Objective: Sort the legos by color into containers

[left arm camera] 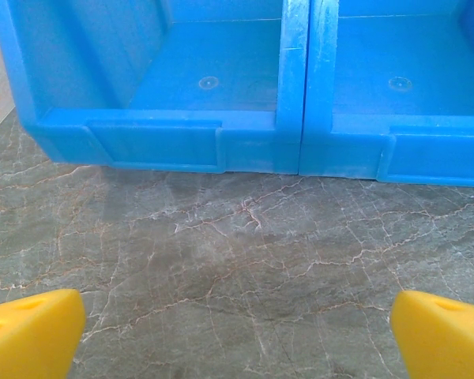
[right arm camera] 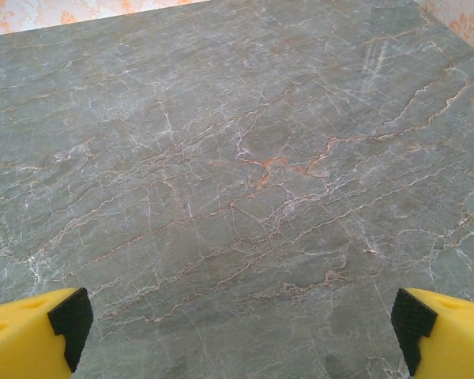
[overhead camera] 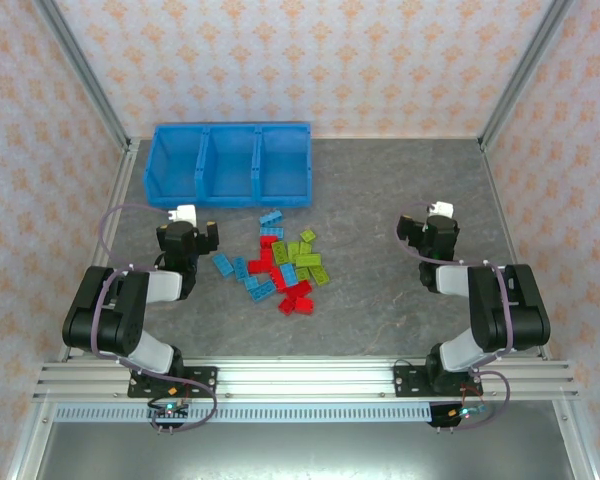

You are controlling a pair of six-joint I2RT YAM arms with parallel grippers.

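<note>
Nothing's sorted yet, as we read it. The legos (overhead camera: pixel 280 268) lie in one tight mixed heap in the middle of the surface (overhead camera: pixel 400 310), between the two arms. The tray (overhead camera: pixel 232 196) sits far left, and the two compartments the left wrist view looks into are bare. The left jaws stand wide w/ nothing in them, yellow fingertips (left arm camera: pixel 31 335) at either edge of that view. They sit near the tray's front wall (left arm camera: pixel 158 146) and just left of the heap. The right jaws are wide too, also w/ nothing in them, over bare stone well right of the heap.

Main risk, imo, is the heap itself. Red bricks (overhead camera: pixel 298 298), lime ones (overhead camera: pixel 310 265) and light blue ones (overhead camera: pixel 223 265) touch or overlap. A wide pinch prob. catches a neighbour of the wrong colour or shoves the lot apart. Small bricks may also twist & slip out mid-carry. Both arms reaching for the centre could clash. And the left one, so near the tray, could knock the wall & shift it.
</note>
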